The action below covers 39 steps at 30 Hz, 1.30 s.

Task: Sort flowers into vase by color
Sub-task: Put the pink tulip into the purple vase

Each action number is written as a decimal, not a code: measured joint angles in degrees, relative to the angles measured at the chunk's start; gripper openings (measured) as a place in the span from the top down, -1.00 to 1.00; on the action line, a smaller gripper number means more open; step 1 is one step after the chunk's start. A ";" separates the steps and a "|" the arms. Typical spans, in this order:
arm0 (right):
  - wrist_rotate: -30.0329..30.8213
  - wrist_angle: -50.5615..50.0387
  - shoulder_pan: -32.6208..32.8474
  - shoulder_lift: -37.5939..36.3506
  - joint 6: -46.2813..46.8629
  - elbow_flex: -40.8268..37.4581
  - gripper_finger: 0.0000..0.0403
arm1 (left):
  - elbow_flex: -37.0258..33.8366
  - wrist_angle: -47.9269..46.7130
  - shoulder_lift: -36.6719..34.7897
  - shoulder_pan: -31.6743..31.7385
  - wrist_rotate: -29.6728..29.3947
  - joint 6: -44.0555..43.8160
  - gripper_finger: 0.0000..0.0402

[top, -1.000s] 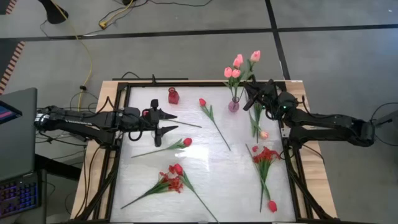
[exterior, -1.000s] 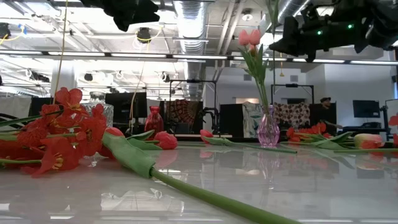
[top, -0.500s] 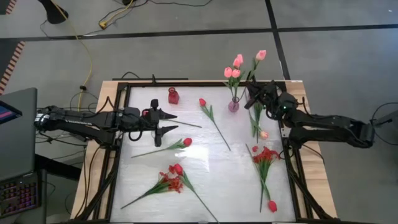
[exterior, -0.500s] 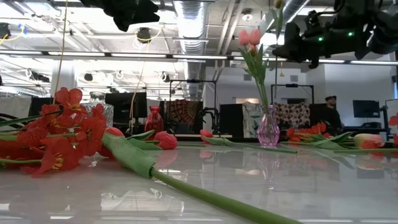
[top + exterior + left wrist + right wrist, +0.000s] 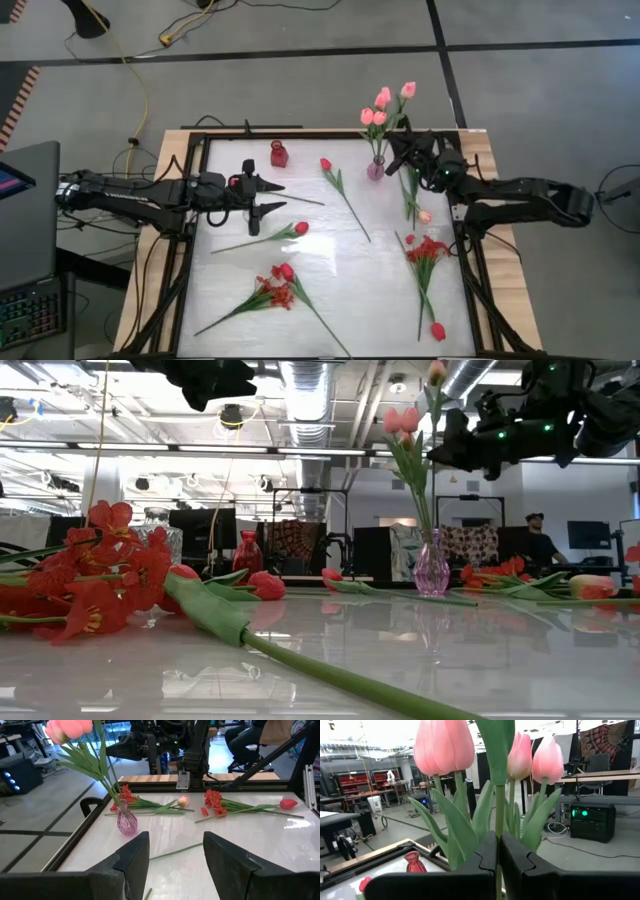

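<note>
The right gripper [image 5: 403,150] hangs above the far right of the table [image 5: 330,270], just beside the small purple vase [image 5: 375,169], its jaws pinched tight on the green stem of a pink tulip [image 5: 408,90] held upright next to the pink tulips [image 5: 374,112] already standing in that vase; a small red vase [image 5: 278,154] stands empty at the far edge. The left gripper [image 5: 268,196] hangs high at the left with its jaws parted and nothing between them; red tulips [image 5: 300,229], red sprays [image 5: 280,290] and one more pink tulip [image 5: 424,216] lie scattered flat on the table.
</note>
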 joint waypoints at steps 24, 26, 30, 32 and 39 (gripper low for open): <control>2.89 1.14 0.07 8.33 1.53 0.07 0.82 | 0.00 -1.91 0.00 0.00 0.36 -1.06 0.13; 2.89 2.44 0.10 9.45 1.55 0.07 0.82 | 0.00 -2.20 0.02 0.00 0.37 -1.07 0.13; 2.89 2.70 0.07 10.50 1.77 0.07 0.82 | 0.00 -2.44 0.02 0.00 0.37 -1.07 0.13; 2.89 2.37 0.11 10.45 1.52 0.07 0.82 | 0.00 -2.45 0.02 0.00 0.35 -1.07 0.13; 2.89 2.14 0.75 10.24 0.57 0.07 0.82 | 0.00 -2.45 0.02 0.00 0.33 -1.07 0.13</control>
